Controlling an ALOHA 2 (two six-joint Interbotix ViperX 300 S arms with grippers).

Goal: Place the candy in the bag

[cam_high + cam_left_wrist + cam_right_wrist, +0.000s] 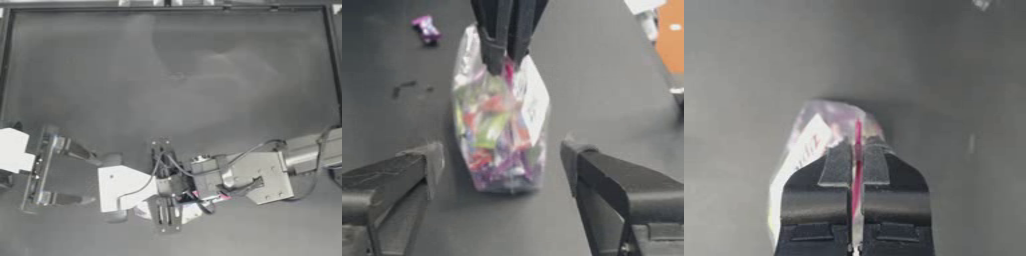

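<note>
With the right gripper [856, 165] pinching the bag's [501, 125] seal, the wide-open, empty left gripper [502, 170] should grip the opposite lip to open it for the candy [426, 29].

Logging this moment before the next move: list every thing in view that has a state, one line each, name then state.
bag: upright on the table, held at its pink-red seal strip, sweets inside; whether the seal is open cannot be told.
candy: lying loose on the table beyond the bag, not in it, not held.
right gripper: shut on the bag's seal strip.
left gripper: open, jaws either side of the bag, not touching it.
</note>
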